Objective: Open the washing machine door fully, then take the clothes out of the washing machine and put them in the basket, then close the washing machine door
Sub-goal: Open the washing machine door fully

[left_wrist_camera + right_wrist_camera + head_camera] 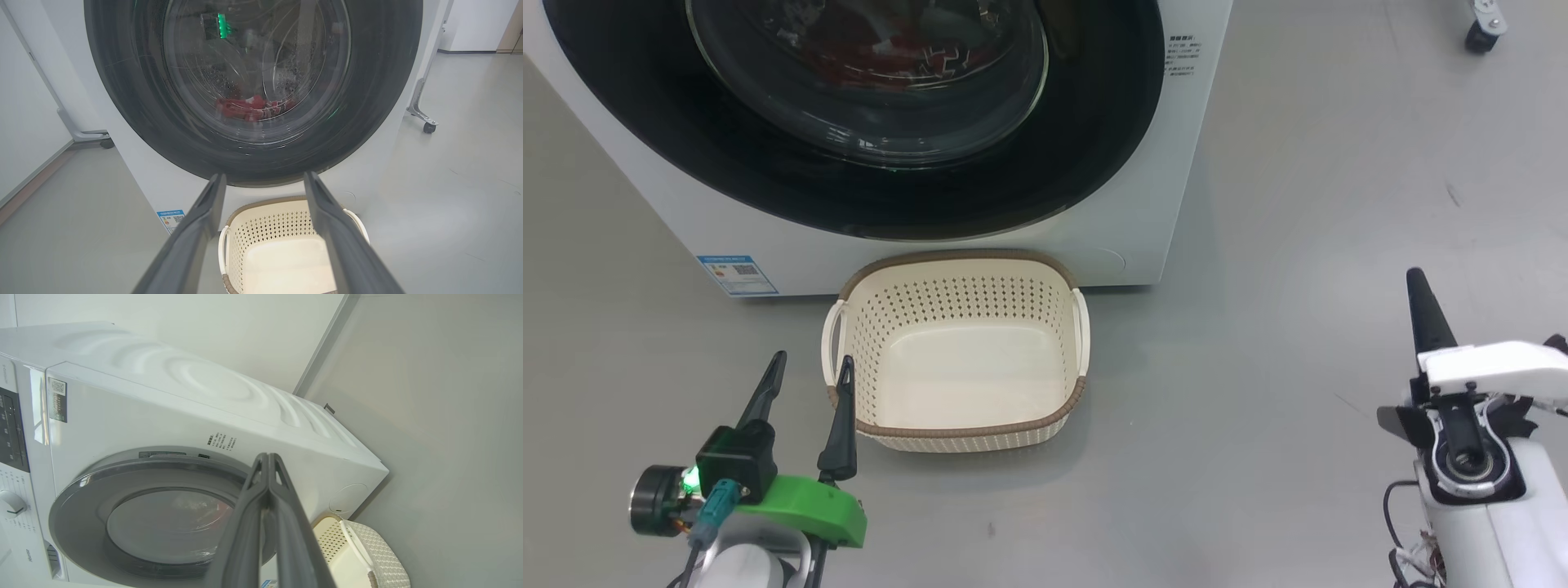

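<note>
The white washing machine (pixel 1160 163) fills the top of the head view, its black-rimmed round door (pixel 1086 147) lying flat against the front. Red clothes (pixel 253 108) show through the glass low in the drum. Right in front of the machine, on the floor, stands the cream basket (pixel 964 359) with nothing in it. My left gripper (pixel 809 367) is open at the lower left, its right fingertip just beside the basket's near left corner. At the lower right my right gripper (pixel 1417 282) is shut on nothing, well clear of the basket. In the right wrist view its two fingers (pixel 282 506) press together before the door (pixel 81 498).
Grey floor (pixel 1298 269) spreads wide to the right of the machine and basket. A blue label (pixel 737 274) sits at the machine's lower left corner. Castor wheels of a frame stand at the far right (pixel 1480 37) and behind the machine's left side (pixel 107 143).
</note>
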Motion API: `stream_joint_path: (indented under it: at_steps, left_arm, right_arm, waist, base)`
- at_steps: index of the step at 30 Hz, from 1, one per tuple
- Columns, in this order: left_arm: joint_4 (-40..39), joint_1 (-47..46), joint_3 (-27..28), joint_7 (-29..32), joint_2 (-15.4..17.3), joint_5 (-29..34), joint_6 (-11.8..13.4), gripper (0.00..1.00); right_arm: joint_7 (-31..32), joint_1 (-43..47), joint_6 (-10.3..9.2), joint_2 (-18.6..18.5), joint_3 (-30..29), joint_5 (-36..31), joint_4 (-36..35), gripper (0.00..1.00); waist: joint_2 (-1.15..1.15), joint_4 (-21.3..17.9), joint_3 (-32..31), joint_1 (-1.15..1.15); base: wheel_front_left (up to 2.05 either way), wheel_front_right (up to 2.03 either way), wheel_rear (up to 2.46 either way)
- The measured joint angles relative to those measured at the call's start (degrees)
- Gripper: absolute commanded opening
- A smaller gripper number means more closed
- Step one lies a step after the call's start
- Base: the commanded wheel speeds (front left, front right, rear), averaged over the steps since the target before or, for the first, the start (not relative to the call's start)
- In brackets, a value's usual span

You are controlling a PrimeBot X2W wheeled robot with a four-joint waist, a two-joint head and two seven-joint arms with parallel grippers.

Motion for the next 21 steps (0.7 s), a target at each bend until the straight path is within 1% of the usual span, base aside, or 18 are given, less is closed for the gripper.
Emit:
stream_joint_path:
  at_steps: [4, 6, 10, 12, 14, 17, 21]
  left_arm:
    - [-0.3, -1.2, 0.0, 0.0, -0.3, 0.1, -0.1, 1.00]
    - [-0.6, -1.7, -0.1, 0.0, -0.5, 0.1, -0.1, 1.00]
    - [-0.9, -3.0, -0.4, 0.0, -0.7, 0.1, -0.3, 1.00]
    - [-0.9, -3.5, -0.5, 0.0, -0.8, 0.4, -0.3, 1.00]
    - [-0.9, -3.9, -0.9, 0.0, -1.0, 0.4, -0.7, 1.00]
    - [-0.9, -5.1, -1.4, 0.0, -1.4, 0.5, -1.0, 1.00]
    - [-1.2, -6.8, -1.7, 0.0, -1.7, 0.5, -1.0, 1.00]
  right_arm:
    - [4.3, -4.0, 0.00, -0.1, -1.5, 6.4, 0.0, 0.00]
    - [6.1, -6.0, 0.00, -0.3, -2.1, 8.2, 0.0, 0.00]
    - [9.9, -9.8, -0.18, -1.0, -2.4, 10.3, 0.5, 0.00]
    - [11.6, -11.8, -1.01, -1.9, -2.4, 10.9, 0.7, 0.00]
    - [12.9, -13.8, -1.58, -3.6, -2.0, 10.3, 0.8, 0.00]
    - [15.2, -16.7, -2.11, -5.4, -1.6, 10.3, 0.8, 0.00]
    - [18.4, -20.8, -3.11, -5.6, -1.2, 12.1, 0.8, 0.00]
  waist:
    - [0.00, 0.6, 1.7, 0.00]
    - [0.00, 1.0, 2.5, 0.00]
    - [0.00, 1.7, 4.3, 0.00]
    - [0.00, 2.1, 5.2, 0.00]
    - [0.00, 2.5, 6.1, 0.00]
    - [0.00, 3.1, 7.4, 0.00]
    - [0.00, 4.1, 9.3, 0.00]
  base:
    - [0.00, 0.00, 0.00]
    - [0.00, 0.00, 0.00]
    - [0.00, 0.00, 0.00]
    - [0.00, 0.00, 0.00]
    - [0.00, 0.00, 0.00]
    - [0.00, 0.00, 0.00]
    - [0.00, 0.00, 0.00]
